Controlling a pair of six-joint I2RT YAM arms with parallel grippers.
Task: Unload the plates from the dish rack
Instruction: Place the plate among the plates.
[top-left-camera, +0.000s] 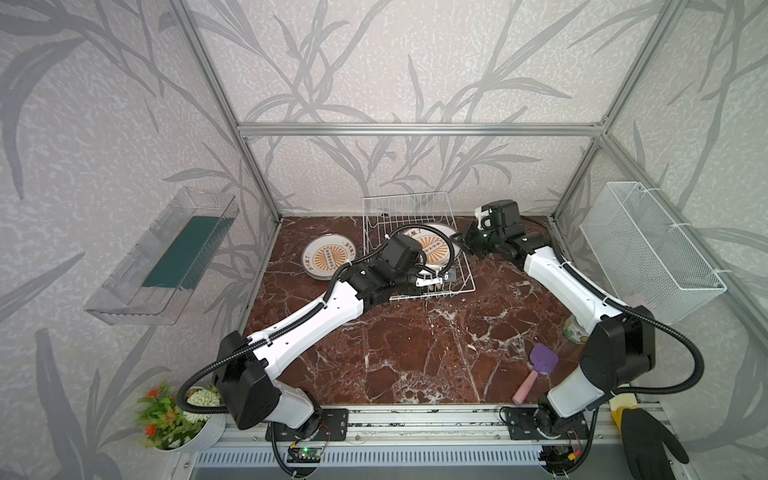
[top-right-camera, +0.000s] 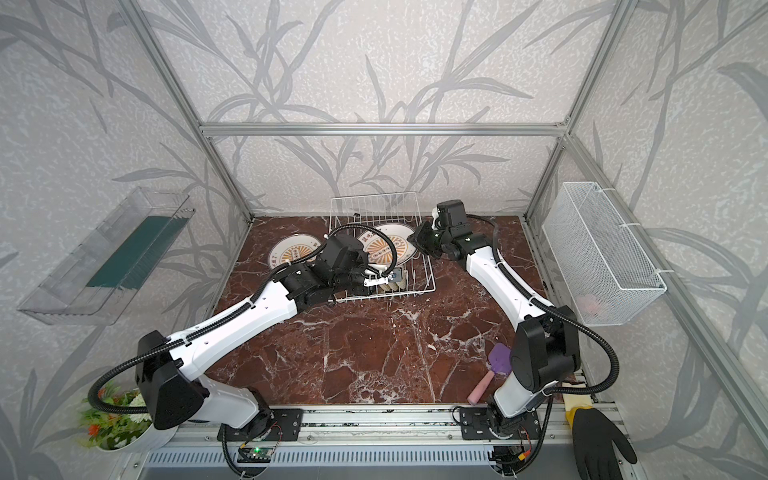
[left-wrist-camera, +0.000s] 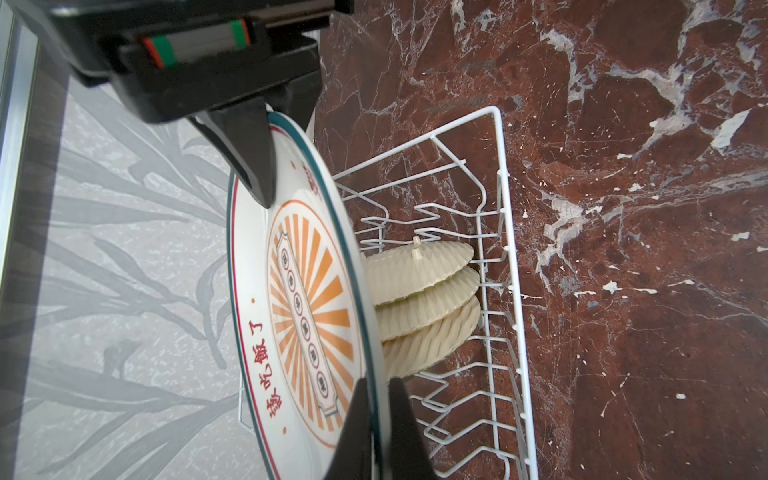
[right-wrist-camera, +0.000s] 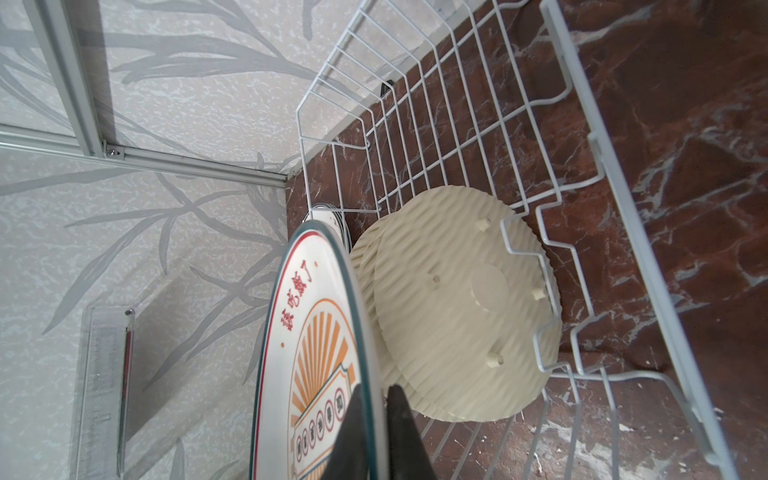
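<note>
Above the white wire dish rack (top-left-camera: 415, 216) (left-wrist-camera: 503, 249) (right-wrist-camera: 415, 124) a white sunburst plate (top-left-camera: 434, 245) (top-right-camera: 392, 245) (left-wrist-camera: 299, 299) (right-wrist-camera: 316, 353) is held tilted. My left gripper (top-left-camera: 417, 266) (left-wrist-camera: 378, 384) is shut on its near rim. My right gripper (top-left-camera: 457, 242) (top-right-camera: 415, 241) (right-wrist-camera: 377, 392) is shut on the opposite rim. Three yellow ribbed plates (left-wrist-camera: 419, 299) (right-wrist-camera: 449, 311) lean together in the rack right behind it. A stack of sunburst plates (top-left-camera: 328, 257) (top-right-camera: 291, 255) lies flat on the table left of the rack.
A purple spatula with a pink handle (top-left-camera: 536, 372) and a can (top-left-camera: 575, 330) lie at the front right by the right arm. A white mesh basket (top-left-camera: 648, 249) hangs on the right wall, a clear tray (top-left-camera: 166, 257) on the left wall.
</note>
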